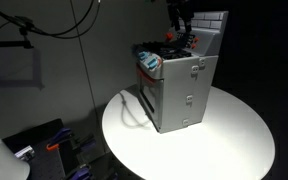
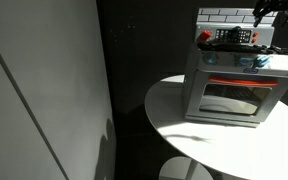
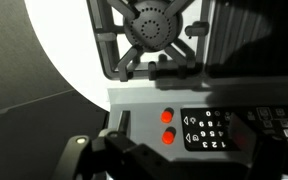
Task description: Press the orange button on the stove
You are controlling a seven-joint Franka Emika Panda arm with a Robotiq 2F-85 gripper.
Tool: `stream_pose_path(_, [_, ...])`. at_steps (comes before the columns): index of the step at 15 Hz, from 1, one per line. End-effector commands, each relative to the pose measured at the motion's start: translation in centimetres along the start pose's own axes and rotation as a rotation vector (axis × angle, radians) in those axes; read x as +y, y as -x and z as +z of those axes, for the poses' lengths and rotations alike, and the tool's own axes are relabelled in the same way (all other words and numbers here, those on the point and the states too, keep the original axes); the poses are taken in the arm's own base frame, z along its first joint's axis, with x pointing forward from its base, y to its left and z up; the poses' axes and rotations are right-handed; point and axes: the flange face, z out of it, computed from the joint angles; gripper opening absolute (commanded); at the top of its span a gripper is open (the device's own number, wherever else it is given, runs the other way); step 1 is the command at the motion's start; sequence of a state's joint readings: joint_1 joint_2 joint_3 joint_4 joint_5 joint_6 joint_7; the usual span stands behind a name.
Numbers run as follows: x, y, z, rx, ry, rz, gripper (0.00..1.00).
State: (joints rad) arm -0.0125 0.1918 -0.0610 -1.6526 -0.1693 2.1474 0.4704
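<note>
Stove [image 1: 181, 90] is sitting near the middle of the round white desk [image 1: 239, 145], oven door facing outward, and in both exterior views the fingers [image 1: 180, 28] are hanging above its top, close in front of the white tiled back panel [image 2: 222, 14] and clear of the surface. In the wrist view the camera is looking down on the control strip just in front of the burner [image 3: 149, 30]. Two glowing orange-red rounds are showing there, an upper button [image 3: 167, 115] and a lower button [image 3: 168, 136], just beside each other and lying immediately to the left of the black keypad [image 3: 209, 130]. Which of the two the task is meaning is not coming clear, since both are reading as the same colour. The pair is lying below the fingers and a little right of the picture's middle, running top to bottom in that view. The coming move is therefore looking like a descent with a slight sideways correction, and with the two sitting so close the wrong one is risking a touch. Dark shapes are filling the lower corners of the wrist view, and the fingers are standing apart.
</note>
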Motion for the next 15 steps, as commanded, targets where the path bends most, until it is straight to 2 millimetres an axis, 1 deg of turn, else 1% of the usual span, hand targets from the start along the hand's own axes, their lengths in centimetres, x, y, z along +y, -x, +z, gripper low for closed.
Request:
stream_pose_path(1, [0.3,-1.5,0.6,0.006,0.026,0.031,1.00])
stream_pose_path(9, [1.6,-2.5,2.5,-0.001,0.053,0.070,1.00])
stream_pose_path(15, [2.1,-2.9,3.2,0.012,0.071,0.101,1.00])
